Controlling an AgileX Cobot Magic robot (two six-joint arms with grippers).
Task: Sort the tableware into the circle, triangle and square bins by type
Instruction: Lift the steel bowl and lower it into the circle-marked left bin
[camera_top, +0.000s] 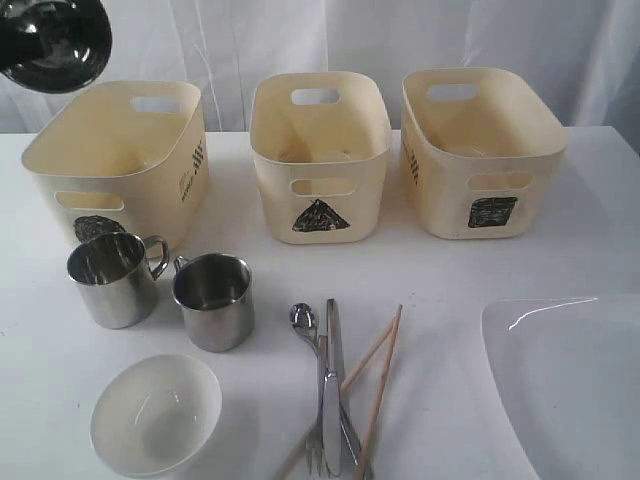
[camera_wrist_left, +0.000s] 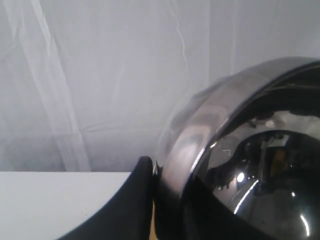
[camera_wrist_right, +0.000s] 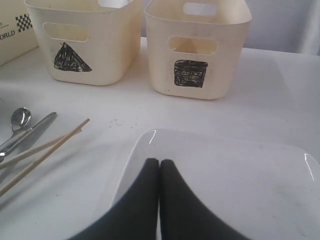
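Holding the steel bowl (camera_top: 50, 40) over the circle bin (camera_top: 140, 195): I judge it should go down level and well inside the walls before the grip opens.
Exterior view: the bowl hangs high at the upper left, above that bin, dark, mirror-bright and tilted. Left wrist view: the left gripper (camera_wrist_left: 167, 197) clamps the bowl's rim, and the polished wall curves away from it. Right wrist view: the right gripper (camera_wrist_right: 159, 170) is clenched on nothing, over the white plate (camera_wrist_right: 225, 175).
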